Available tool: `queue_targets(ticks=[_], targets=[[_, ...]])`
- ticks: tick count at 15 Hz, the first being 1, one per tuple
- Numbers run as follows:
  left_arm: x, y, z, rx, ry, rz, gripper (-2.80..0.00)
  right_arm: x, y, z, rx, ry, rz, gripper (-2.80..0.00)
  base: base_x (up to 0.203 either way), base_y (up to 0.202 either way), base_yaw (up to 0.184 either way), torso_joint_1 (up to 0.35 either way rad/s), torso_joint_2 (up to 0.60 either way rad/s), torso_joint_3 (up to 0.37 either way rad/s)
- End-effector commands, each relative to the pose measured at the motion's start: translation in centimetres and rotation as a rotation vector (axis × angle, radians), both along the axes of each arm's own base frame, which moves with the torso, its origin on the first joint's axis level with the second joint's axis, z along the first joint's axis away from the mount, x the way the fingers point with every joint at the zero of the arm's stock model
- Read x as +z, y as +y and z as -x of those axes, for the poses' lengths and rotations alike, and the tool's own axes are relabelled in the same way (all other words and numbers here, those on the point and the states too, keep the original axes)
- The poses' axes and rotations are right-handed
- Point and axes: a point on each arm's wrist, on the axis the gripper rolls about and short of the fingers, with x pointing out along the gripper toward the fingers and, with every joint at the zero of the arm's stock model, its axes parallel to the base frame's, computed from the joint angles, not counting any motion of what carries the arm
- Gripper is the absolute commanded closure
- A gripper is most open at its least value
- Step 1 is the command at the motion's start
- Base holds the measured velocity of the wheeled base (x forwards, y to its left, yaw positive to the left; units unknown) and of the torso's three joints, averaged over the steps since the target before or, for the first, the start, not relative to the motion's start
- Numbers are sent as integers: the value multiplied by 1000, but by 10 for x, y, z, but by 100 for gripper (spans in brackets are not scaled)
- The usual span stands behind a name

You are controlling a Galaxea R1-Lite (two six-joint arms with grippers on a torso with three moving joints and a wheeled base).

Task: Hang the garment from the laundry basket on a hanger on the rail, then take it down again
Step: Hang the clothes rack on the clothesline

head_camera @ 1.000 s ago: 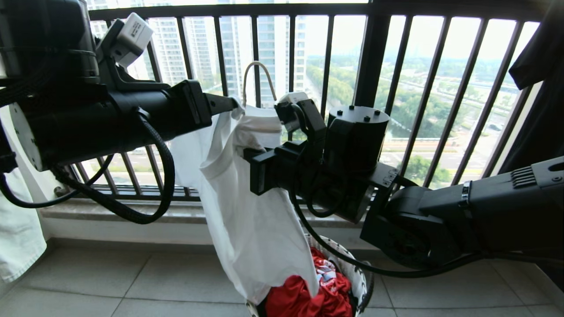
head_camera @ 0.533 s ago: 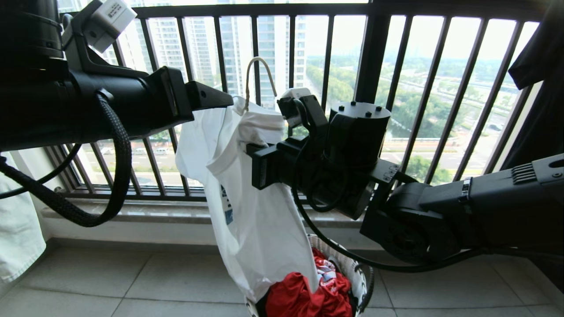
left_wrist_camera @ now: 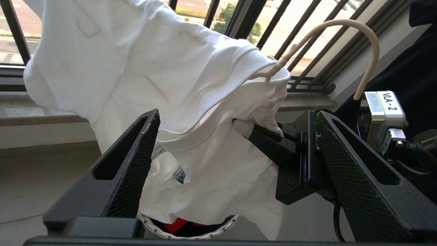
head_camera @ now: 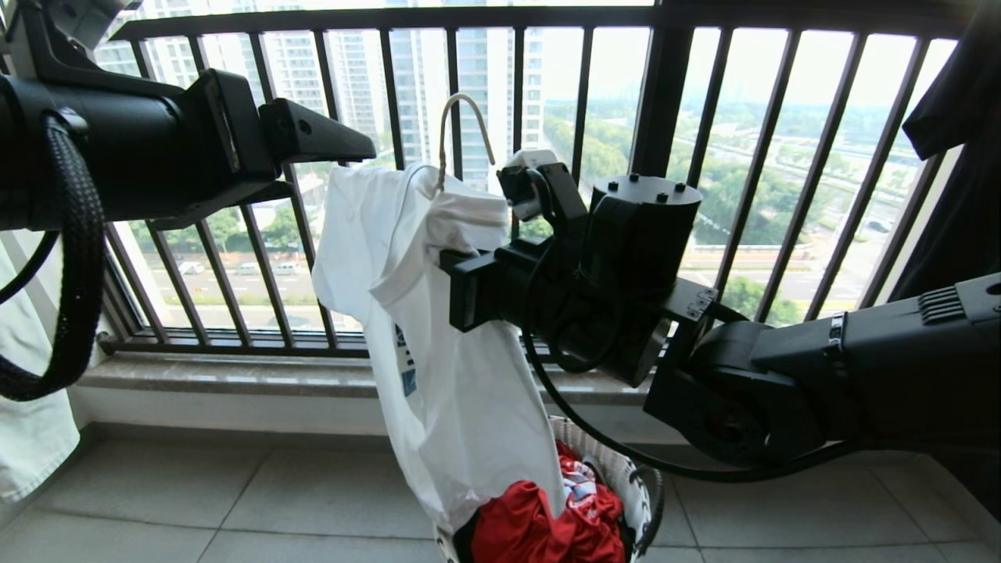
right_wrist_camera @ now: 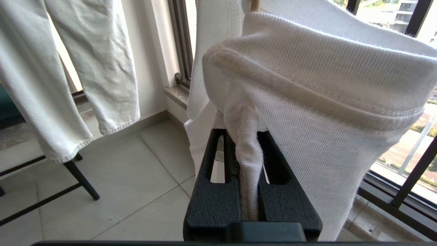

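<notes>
Hanger: only hook and neck showing above the T-shirt; shoulders, end hooks buried in cloth. Same in left wrist view.
T-shirt chest print: thin blue sliver at a fold, lettering unreadable.
Right gripper: fingertips visible, pinching a fold just below neckband; whether hanger wire also pinched, cannot tell.
Left gripper: lower finger partly visible below upper one in head view; arm cut by left edge.
Laundry basket: cut by bottom edge, half covered by T-shirt hem and red cloth.
Rail: outside every view.
Black shirt: cropped at right edge.
Pale trousers: tops cut off.
</notes>
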Motion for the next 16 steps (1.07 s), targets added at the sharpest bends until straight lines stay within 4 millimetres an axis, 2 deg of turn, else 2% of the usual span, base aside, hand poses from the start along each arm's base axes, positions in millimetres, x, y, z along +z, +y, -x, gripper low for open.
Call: queue_targets(ticks=[1,3,7,8,11,14,16], targets=[[15,6,0,21,9,-27,0,5,-3,2,-1,-11,-12,0,0,0,0,0,0,0],[23,11,-3,34,37,-113,0,10,-8,1,-3,-5,-32,0,0,0,0,0,0,0],[38,15,-33,74,59,-224,0,21,-26,-6,10,-10,-59,0,0,0,0,0,0,0],[36,17,-38,67,70,-298,0,23,-31,-7,31,-6,-62,0,0,0,0,0,0,0],[31,21,-34,-27,32,-520,0,27,-45,-6,125,66,-47,0,0,0,0,0,0,0],[29,30,-24,-249,3,-533,0,28,-58,-8,211,85,-40,0,0,0,0,0,0,0],[25,33,-26,-329,-13,-545,0,26,-63,-6,287,92,-26,0,0,0,0,0,0,0]])
